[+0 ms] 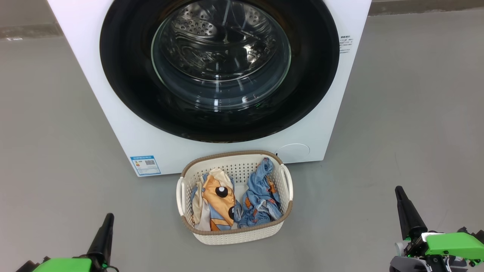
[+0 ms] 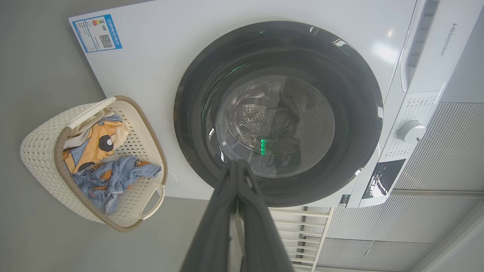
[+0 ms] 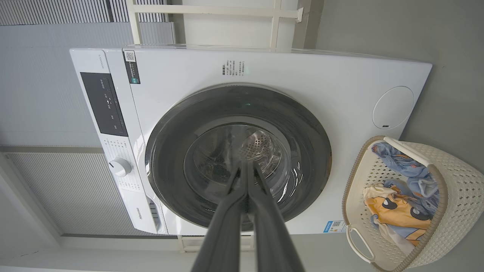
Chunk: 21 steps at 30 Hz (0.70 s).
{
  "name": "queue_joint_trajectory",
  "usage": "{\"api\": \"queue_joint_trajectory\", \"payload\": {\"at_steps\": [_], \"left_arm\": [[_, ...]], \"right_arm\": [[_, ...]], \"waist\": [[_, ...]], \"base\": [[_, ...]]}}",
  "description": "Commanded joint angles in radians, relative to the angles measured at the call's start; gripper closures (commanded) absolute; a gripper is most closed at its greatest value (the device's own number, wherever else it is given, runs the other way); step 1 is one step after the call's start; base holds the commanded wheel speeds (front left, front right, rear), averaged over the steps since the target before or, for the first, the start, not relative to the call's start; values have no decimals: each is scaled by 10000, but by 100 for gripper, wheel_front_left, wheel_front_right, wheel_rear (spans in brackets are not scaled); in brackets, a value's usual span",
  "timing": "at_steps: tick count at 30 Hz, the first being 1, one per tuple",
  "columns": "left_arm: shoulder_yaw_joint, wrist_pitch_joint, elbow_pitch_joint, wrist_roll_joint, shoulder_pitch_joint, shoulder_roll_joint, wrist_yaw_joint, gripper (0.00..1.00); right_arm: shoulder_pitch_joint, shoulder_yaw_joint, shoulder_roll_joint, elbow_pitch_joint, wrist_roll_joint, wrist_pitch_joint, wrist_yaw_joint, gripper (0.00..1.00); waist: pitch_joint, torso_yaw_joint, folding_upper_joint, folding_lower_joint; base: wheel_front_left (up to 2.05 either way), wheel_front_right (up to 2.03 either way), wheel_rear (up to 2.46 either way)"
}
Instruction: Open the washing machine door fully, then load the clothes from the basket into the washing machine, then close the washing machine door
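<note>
The white washing machine [image 1: 113, 94] stands ahead with its round black-rimmed door [image 1: 124, 75] closed flat against the front. The glass centre [image 1: 221, 56] shows the steel drum behind it. On the floor just in front sits the cream basket [image 1: 234, 236] holding the clothes: an orange, cream and blue garment [image 1: 215, 196] on the left and a light blue printed one [image 1: 261, 196] on the right. My left gripper [image 1: 107, 219] hangs shut at the lower left, well short of the basket. My right gripper [image 1: 399, 190] is shut at the lower right. Both are empty.
Grey floor [image 1: 408, 113] surrounds the machine and basket on both sides. A blue label sticker [image 1: 145, 165] marks the machine's lower left corner. The control panel and a white dial [image 3: 120, 167] sit at the machine's top. Behind it are ribbed grey wall panels [image 3: 68, 181].
</note>
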Motion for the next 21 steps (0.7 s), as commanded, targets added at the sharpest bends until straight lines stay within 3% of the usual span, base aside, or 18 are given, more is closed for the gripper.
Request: {"api": "queue_joint_trajectory", "payload": {"at_steps": [1,21], "left_arm": [[345,62,-295,-83,-414,133,-29,100],[345,61,-295,-84,-414,133,-29,100]], "right_arm": [[-108,228,-30,-307,40,79,17,100],[-108,229,-29,-307,40,78,17,100]], "waist": [[0,0,0,0],[0,0,0,0]], "base": [[0,0,0],[0,0,0]]}}
